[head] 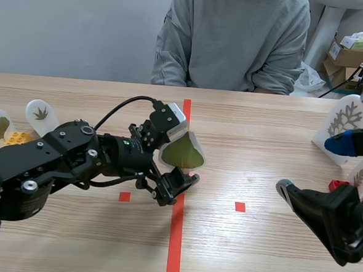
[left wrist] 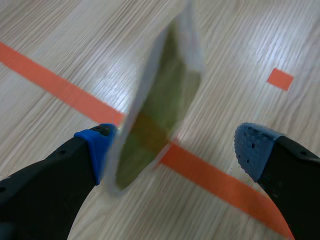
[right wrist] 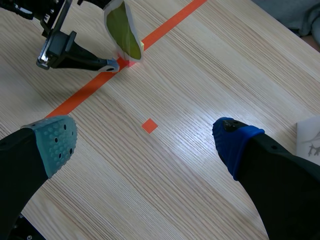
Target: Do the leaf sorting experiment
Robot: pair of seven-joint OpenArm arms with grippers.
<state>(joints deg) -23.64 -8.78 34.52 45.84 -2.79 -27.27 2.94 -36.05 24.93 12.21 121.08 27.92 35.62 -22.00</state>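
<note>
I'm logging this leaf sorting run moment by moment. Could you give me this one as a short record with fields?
Left pincer: open, low over the red tape line
Leaf card: green leaf, tilted on edge at the tape line, between the left pincer's fingers, close against one pad, apart from the other
Right pincer: open, nothing between its fingers
Left-side cards: two, at the table's left edge
Right-side card: pale leaf print, at the table's right edge
Person: seated across the table, grey top

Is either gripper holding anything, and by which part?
Nothing is gripped. The left gripper is open; the leaf card only leans against one pad. The right gripper is open and empty.
</note>
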